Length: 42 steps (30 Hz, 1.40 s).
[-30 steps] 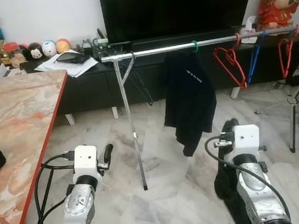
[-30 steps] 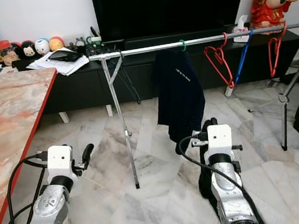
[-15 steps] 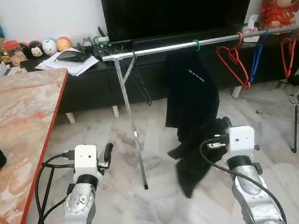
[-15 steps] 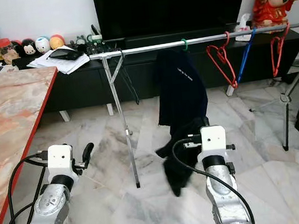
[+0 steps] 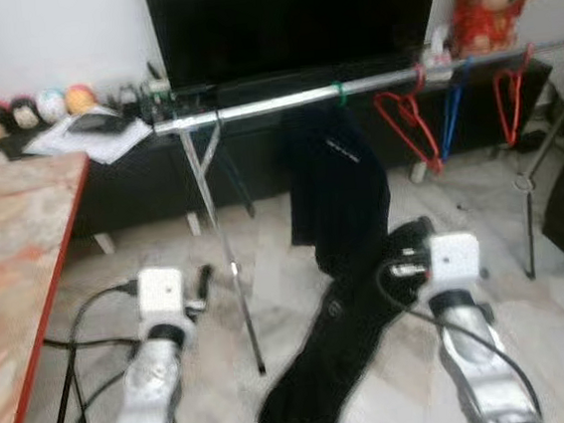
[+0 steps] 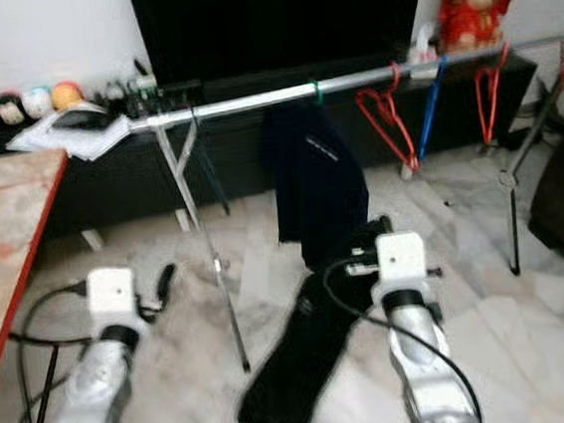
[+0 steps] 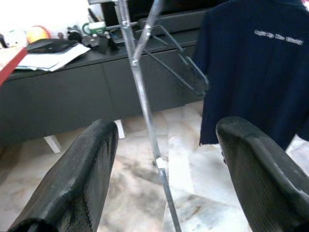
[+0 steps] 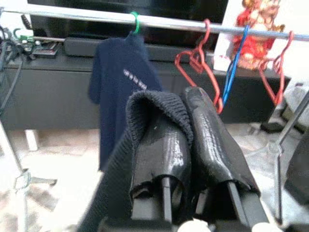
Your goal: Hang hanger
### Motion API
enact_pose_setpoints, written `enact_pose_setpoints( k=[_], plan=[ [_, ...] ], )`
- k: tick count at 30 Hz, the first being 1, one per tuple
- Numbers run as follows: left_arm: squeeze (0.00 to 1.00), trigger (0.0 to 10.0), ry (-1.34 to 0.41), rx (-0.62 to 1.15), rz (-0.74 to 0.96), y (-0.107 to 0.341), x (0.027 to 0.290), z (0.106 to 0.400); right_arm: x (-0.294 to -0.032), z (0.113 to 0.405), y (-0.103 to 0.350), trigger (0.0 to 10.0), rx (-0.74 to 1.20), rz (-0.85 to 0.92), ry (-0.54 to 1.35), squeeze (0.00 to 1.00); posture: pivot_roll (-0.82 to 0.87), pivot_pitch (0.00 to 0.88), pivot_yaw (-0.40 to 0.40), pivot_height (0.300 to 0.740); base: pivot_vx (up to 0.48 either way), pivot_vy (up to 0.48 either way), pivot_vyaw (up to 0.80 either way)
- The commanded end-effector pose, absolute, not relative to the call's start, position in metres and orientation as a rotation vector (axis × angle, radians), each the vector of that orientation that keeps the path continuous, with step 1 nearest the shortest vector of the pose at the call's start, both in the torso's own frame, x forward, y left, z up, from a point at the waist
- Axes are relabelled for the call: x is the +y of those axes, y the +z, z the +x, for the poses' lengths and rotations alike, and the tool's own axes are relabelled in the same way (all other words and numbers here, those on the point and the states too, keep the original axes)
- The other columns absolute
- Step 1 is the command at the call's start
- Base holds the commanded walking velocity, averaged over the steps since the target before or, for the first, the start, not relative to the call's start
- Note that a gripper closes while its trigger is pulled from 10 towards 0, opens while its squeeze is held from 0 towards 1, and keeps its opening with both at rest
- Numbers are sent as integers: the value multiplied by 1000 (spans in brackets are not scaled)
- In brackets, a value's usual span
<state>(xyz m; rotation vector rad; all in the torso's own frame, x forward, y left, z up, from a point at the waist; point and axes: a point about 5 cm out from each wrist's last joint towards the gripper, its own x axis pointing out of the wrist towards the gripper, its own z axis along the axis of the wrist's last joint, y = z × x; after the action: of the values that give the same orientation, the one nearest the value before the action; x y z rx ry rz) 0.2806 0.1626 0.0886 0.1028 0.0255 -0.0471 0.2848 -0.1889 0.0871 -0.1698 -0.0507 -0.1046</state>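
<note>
The right gripper (image 8: 186,104) is low at the right, in front of the rail (image 5: 282,103), its 2 fingers (image 8: 207,130) pressed together on the edge of a black garment (image 5: 327,362). The cloth folds over 1 finger in the right wrist view and trails from the gripper down and to the left, its far end hanging above the marble floor (image 5: 221,307) near the rail's leg (image 5: 224,257).

The left gripper (image 7: 164,140) hangs low at the left with its fingers wide apart and nothing between them, pointing at that leg.

On the rail a dark shirt (image 5: 335,186) hangs from a green hanger (image 5: 341,93), just behind the right gripper. Farther right hang 2 red hangers (image 5: 406,125) with a blue hanger (image 5: 451,115) between them, all bare. A marble-topped table (image 5: 12,257) with a red edge stands at the left. Both eye views are blurred.
</note>
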Motion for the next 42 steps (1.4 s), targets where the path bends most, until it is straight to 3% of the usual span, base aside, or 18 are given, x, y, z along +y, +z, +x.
enact_pose_setpoints(
  k=[1,12,42],
  plan=[
    [0,10000,-16,30,116,88,173,280,-178,290,98,10000,-99,-157,-80,0,-85,0,-5,740,322,0,0],
    [0,10000,-21,34,125,87,172,281,-177,289,96,10000,-90,-161,-72,0,-87,0,-6,740,301,0,0],
    [0,10000,-17,63,149,81,173,280,-175,290,101,10000,-127,-158,-55,0,-93,0,-8,740,0,0,0]
  ],
)
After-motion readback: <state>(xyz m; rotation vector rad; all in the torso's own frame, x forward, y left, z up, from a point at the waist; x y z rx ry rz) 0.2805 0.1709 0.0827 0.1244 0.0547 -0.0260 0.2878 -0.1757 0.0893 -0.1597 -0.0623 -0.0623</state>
